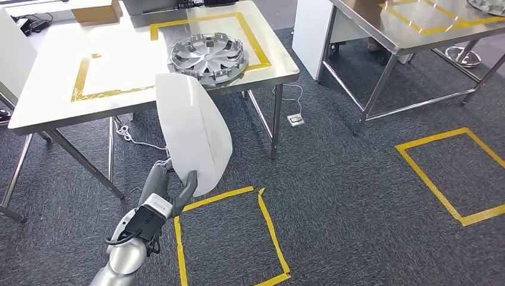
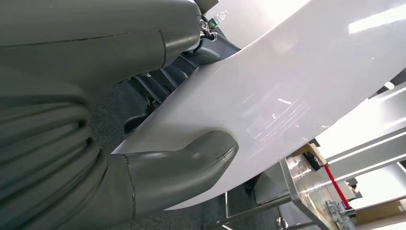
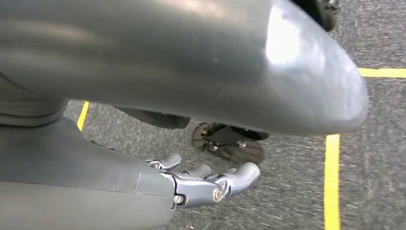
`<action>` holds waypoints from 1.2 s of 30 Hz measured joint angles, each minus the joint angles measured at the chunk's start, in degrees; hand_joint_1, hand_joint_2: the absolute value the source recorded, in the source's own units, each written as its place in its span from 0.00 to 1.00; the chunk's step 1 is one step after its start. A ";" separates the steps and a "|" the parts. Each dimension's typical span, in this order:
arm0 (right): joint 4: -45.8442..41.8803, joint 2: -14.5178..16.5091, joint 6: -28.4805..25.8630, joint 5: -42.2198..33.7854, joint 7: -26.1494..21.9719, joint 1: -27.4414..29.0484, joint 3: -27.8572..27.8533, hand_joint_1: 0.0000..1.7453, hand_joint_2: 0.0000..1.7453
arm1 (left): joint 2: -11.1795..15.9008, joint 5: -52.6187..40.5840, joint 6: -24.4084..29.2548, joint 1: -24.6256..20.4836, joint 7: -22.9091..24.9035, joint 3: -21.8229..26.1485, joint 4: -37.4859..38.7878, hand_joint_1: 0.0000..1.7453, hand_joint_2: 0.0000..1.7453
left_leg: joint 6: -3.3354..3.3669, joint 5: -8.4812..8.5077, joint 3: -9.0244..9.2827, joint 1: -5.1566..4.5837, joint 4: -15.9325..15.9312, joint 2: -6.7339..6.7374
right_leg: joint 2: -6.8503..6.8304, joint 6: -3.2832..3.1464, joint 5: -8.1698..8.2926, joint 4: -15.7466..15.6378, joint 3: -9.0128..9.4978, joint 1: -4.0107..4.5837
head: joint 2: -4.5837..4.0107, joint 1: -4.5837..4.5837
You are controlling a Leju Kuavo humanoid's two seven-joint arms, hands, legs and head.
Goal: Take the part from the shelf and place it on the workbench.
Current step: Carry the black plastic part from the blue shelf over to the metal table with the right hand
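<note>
Head view, left to right. Workbench [image 1: 53,104] fills the 10–11 o'clock area: white top, yellow tape rectangle [image 1: 80,83] marked on it, cardboard box [image 1: 95,11] at its far edge near 11. Silver wheel cover [image 1: 208,58] sits near the bench's right front corner, inside a second taped frame.

Left hand [image 1: 172,182] at about 7 o'clock, arm coming up from the bottom edge. It grips the white part [image 1: 193,134], a curved glossy panel, at its lower end; the panel stands nearly upright, its top edge overlapping the bench's front edge by the wheel cover in this view. Left wrist view confirms: thumb [image 2: 191,158] pressed on one face, dark fingers [image 2: 158,86] behind the other, so a pinch across the panel. Part is held in the air over the carpet, not yet on the bench.

Floor tape square [image 1: 229,238] at 6 o'clock, just right of the arm. Second steel table [image 1: 405,36] at 1–2 o'clock, another floor square [image 1: 455,176] at 3–4.

Right hand [image 3: 206,184] hangs over the carpet, fingers loosely curled, nothing in them.

Step in hand, my read: carry and set down. To do it well: raise the panel above bench height first, its long shape could catch the front edge. Aim for the taped rectangle around 10 o'clock, well apart from the wheel cover. Grip sits at one end, so the panel may swing; move slowly, tip it flat, let it rest before loosening the thumb.
</note>
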 joint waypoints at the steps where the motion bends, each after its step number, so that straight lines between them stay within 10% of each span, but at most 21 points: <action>1: 0.00 0.01 0.03 0.11 -0.06 -0.03 0.00 0.00 0.00 | 0.08 0.00 -0.04 0.17 0.01 0.00 -0.13 1.00 1.00 | 0.31 -0.10 0.41 -0.11 -0.96 -0.04 | 0.01 0.31 -0.21 -0.03 -0.04 0.08 | 0.00 0.04; 5: -0.01 -0.01 0.07 0.39 -0.17 -0.19 0.00 0.00 0.00 | 0.15 0.01 -0.18 0.78 -0.01 0.01 -0.92 1.00 1.00 | 1.73 -0.74 1.01 0.03 -1.44 -0.29 | -0.18 1.69 -1.47 1.26 -0.30 0.05 | 0.00 0.23; 9: -0.02 -0.01 0.23 0.47 0.20 -0.11 0.00 0.00 0.00 | 0.09 0.02 -0.21 1.44 0.01 0.02 -1.65 1.00 1.00 | 2.52 -1.61 1.87 0.13 -1.57 -0.16 | -0.23 2.62 -6.19 14.78 -8.30 -0.24 | 0.00 0.41; 11: -0.02 -0.01 0.28 0.48 0.25 0.11 0.00 0.00 0.00 | 0.11 0.01 -0.21 2.20 0.02 0.03 -1.73 1.00 1.00 | 2.47 -2.20 2.57 0.10 -1.55 -0.25 | -0.23 2.58 -4.36 15.99 -10.27 -0.25 | 0.00 0.42; 15: -0.02 -0.03 0.37 0.48 0.23 0.15 0.00 0.00 0.00 | 0.12 -0.02 -0.30 2.65 0.00 0.03 -2.07 1.00 1.00 | 1.69 -3.55 4.18 -0.05 -1.55 -0.47 | -0.24 1.54 3.72 2.21 -5.20 0.13 | 0.00 0.42; 21: -0.02 0.05 0.48 0.48 0.36 0.25 0.00 0.00 0.00 | 0.16 -0.05 -0.45 2.75 -0.03 0.01 -2.64 1.00 1.00 | -0.17 -5.61 3.66 -0.18 0.81 -0.37 | -0.18 -0.21 3.33 -0.49 -3.06 -0.17 | 0.00 0.10; 24: -0.02 0.08 0.54 0.48 0.35 0.24 0.00 0.00 0.00 | 0.37 -0.05 -0.45 3.25 -0.02 0.01 -2.69 1.00 1.00 | -0.74 -9.55 -2.48 0.09 11.63 -0.22 | -0.23 -0.84 2.69 -0.60 -2.17 -0.26 | 0.00 -0.17; 26: -0.02 0.08 0.55 0.48 0.37 0.40 0.00 0.00 0.00 | 0.57 -0.07 -0.45 3.71 0.00 0.01 -2.67 1.00 1.00 | -0.90 -8.58 -4.98 0.19 14.27 -0.20 | -0.17 -0.80 2.15 -0.57 -1.57 -0.25 | 0.00 -0.19; 30: -0.02 0.14 0.56 0.39 0.40 0.45 0.00 0.00 0.00 | 0.67 -0.05 -0.45 3.79 -0.02 0.01 -2.66 1.00 1.00 | -0.52 -0.53 -0.01 0.24 1.12 -0.06 | -0.03 0.08 0.73 -0.36 -0.07 -0.14 | 0.00 -0.23; 36: -0.02 0.06 0.66 0.08 0.22 0.12 0.00 0.00 0.00 | 0.34 0.14 -0.46 3.08 -0.18 0.02 -2.31 1.00 1.00 | 1.74 -0.71 1.30 0.19 -1.58 -0.19 | -0.13 1.96 -1.09 1.80 -0.92 -0.18 | 0.00 0.02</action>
